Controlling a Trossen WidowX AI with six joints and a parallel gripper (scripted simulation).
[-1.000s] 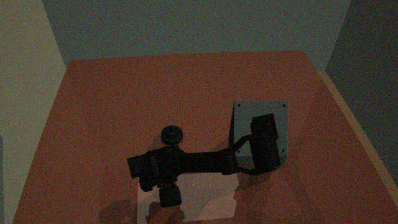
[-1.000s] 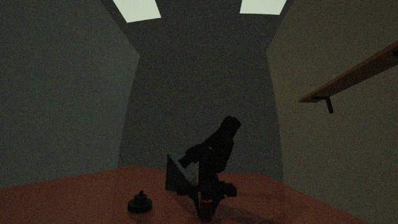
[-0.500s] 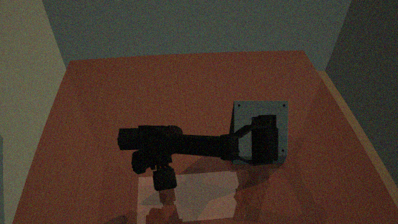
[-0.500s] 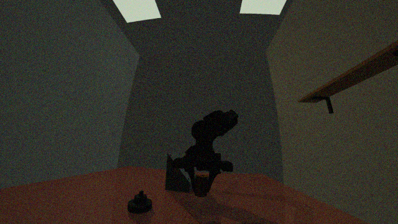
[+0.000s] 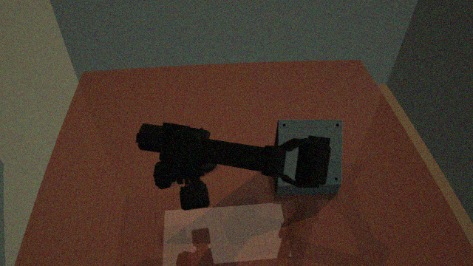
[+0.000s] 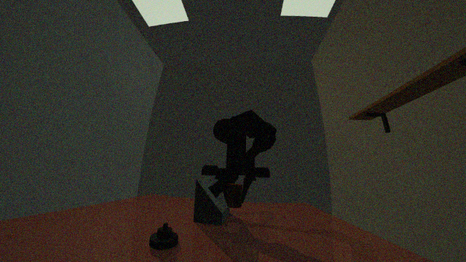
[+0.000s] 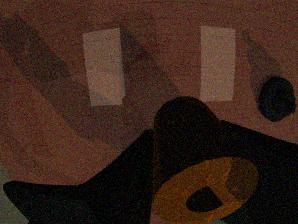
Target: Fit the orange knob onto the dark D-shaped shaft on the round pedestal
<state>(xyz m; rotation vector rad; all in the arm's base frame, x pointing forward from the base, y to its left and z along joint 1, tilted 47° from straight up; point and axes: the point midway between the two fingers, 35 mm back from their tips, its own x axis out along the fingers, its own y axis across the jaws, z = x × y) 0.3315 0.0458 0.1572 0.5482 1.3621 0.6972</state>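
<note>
The orange knob (image 6: 233,190) (image 7: 171,201) is held between the fingers, raised above the table. In the wrist view its ring-shaped end faces the camera, and the dark hole shows a straight edge on its right side. My gripper (image 6: 234,197) (image 7: 185,132) is shut on the knob. The round dark pedestal (image 6: 164,241) (image 7: 276,99) stands on the table, with its shaft pointing up in the exterior view. The knob is away from the pedestal, to its right in that view. In the top view the arm covers the knob and most of the pedestal.
A grey-blue wedge-shaped block (image 5: 310,129) (image 6: 207,209) stands on the table (image 5: 222,100) under the arm's base. Pale light patches and arm shadows lie across the table. A wooden shelf (image 6: 411,89) is on the right wall in the exterior view. The scene is dim.
</note>
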